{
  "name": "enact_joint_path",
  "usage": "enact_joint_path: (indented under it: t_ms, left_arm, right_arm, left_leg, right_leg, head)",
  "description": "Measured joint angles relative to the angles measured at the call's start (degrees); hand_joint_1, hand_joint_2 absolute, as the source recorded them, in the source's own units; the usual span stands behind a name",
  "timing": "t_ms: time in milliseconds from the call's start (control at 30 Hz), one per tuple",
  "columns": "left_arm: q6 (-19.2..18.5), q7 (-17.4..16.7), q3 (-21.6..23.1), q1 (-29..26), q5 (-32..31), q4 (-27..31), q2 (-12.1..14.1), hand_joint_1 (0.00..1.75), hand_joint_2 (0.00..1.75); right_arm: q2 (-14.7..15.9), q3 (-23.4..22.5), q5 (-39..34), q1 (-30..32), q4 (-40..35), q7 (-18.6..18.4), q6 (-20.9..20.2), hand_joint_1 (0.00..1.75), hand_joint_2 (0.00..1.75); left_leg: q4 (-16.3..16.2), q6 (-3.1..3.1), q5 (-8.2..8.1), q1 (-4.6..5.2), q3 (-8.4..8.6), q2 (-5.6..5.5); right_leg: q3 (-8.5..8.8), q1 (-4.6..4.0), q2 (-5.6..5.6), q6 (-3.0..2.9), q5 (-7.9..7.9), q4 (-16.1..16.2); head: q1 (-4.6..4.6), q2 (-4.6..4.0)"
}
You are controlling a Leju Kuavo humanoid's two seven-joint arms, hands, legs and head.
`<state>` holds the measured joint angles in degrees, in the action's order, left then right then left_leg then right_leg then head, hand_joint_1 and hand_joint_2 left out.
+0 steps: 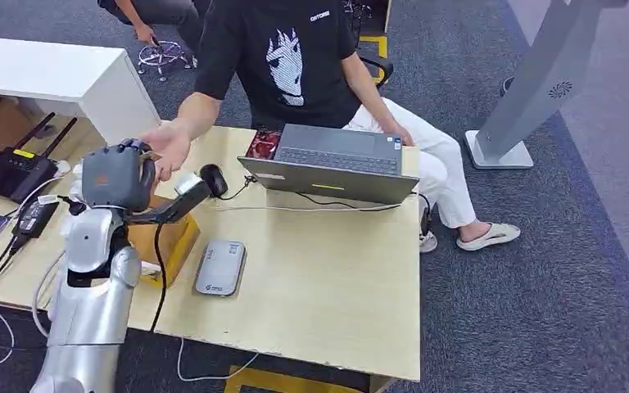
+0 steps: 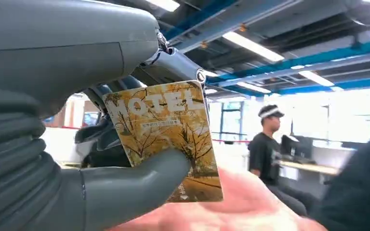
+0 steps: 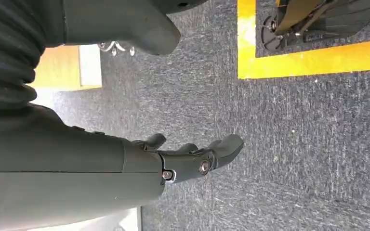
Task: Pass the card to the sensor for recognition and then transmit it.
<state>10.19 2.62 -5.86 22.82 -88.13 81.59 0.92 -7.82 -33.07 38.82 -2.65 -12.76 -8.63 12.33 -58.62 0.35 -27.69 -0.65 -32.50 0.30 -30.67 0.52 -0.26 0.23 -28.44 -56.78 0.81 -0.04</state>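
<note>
My left hand point(image 1: 119, 173) is raised over the left part of the wooden table point(image 1: 319, 270). In the left wrist view my left hand point(image 2: 101, 159) pinches a yellow card point(image 2: 166, 130) printed "MOTEL" between thumb and fingers. A person's open palm point(image 2: 231, 207) lies just under the card, and the person's hand point(image 1: 168, 149) reaches in beside my left hand. The grey card sensor point(image 1: 220, 267) lies flat on the table, nearer the front than my hand. My right hand point(image 3: 192, 156) hangs over the carpet, fingers apart, holding nothing.
A seated person in a black shirt point(image 1: 282, 57) is behind the table. An open laptop point(image 1: 336, 164) and a black mouse point(image 1: 213, 178) stand at the back, a wooden box point(image 1: 164, 241) under my forearm, a router point(image 1: 16, 168) and cables on the left.
</note>
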Motion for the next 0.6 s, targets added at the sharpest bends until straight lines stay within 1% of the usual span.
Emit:
enact_joint_path:
  t_ms: [200, 233, 267, 400, 600]
  left_arm:
    - [0.09, -0.07, -1.12, 1.02, -0.48, 0.2, 0.0, 1.75, 1.75]
    - [0.11, -0.07, -1.25, 1.17, -0.68, 0.2, -0.04, 0.35, 1.75]
    - [0.15, -0.07, -1.25, 1.31, -0.88, 0.2, -0.04, 0.0, 1.75]
    - [0.87, -0.09, -1.25, 1.35, -1.42, 0.57, -0.5, 0.0, 1.75]
    - [1.27, -0.09, -1.25, 1.24, -1.4, 2.41, -1.92, 0.0, 1.75]
  right_arm:
    - [0.0, -0.46, 0.76, -0.09, -0.04, 0.13, -0.04, 0.0, 1.75]
    - [0.0, -0.57, 0.76, -0.09, -0.09, 0.13, -0.09, 0.0, 1.75]
    - [0.0, -0.66, 0.79, -0.11, -0.09, 0.02, -0.09, 0.0, 1.75]
    - [0.0, -1.14, 1.64, -0.16, -0.09, -0.57, -0.24, 0.0, 1.75]
    - [-0.02, -1.99, 2.67, -0.27, -0.2, -0.88, -0.55, 0.0, 1.75]
  left_leg:
    - [0.0, 0.0, 0.0, 0.0, 0.0, -0.01]
    - [0.0, 0.0, 0.0, 0.0, 0.01, -0.01]
    - [0.0, 0.0, 0.0, 0.0, 0.01, -0.01]
    - [0.0, 0.0, 0.0, 0.0, 0.01, -0.01]
    - [0.0, 0.0, -0.01, 0.01, 0.0, 0.0]
  right_leg:
    - [0.0, 0.0, -0.01, 0.0, 0.0, 0.01]
    - [0.0, 0.0, -0.01, 0.0, 0.0, 0.01]
    - [0.0, 0.0, -0.01, 0.0, 0.0, 0.01]
    - [0.0, 0.0, 0.0, 0.0, 0.0, 0.01]
    - [0.0, 0.01, 0.0, 0.0, 0.0, 0.01]
  head:
    - [0.0, 0.0]
    - [0.0, -0.02]
    - [0.0, 0.0]
    - [0.02, 0.0]
    - [0.0, -0.02]
